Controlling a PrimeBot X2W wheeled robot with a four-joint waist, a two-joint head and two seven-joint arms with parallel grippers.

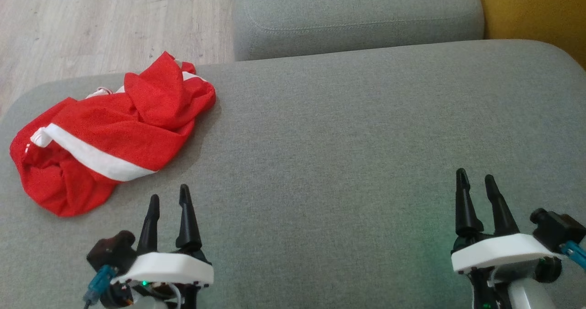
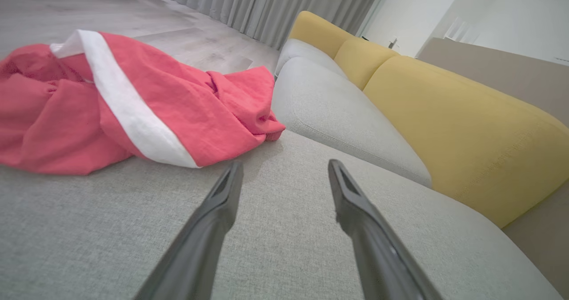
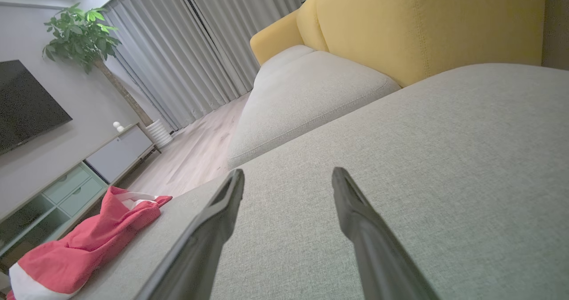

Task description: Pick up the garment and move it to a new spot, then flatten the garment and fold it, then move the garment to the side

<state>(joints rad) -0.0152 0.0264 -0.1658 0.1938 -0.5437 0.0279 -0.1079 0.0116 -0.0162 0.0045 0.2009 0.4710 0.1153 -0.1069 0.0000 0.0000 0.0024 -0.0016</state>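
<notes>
A: How far along was the job?

B: Barely begun, by the look of it. The garment [image 1: 110, 130], red with a white band, lay in a crumpled heap at about ten o'clock in the head view. It sat on the grey seat cushion [image 1: 348, 135] close to the cushion's left edge, with the wooden floor [image 1: 91, 20] beyond it at eleven. Nothing held it, and it was neither flat nor folded. So the pick-up, the move to a new spot, the flattening, the folding and the setting aside were all left to do.

A: And the arms?

B: The left gripper [image 1: 169, 192] showed at seven o'clock, pointing toward twelve, its fingers spread with nothing between them. The heap's near edge lay toward eleven from its tips, near but not touching. In the left wrist view, bare cushion separated fingers and cloth. The right gripper [image 1: 474, 175] was at five o'clock, also pointing toward twelve. Its fingers were parted and empty, over bare cushion and well apart from the garment.

A: Which one seemed placed to start?

B: Probably the left, being much the nearer. The right would have had to cross most of the cushion.
</notes>
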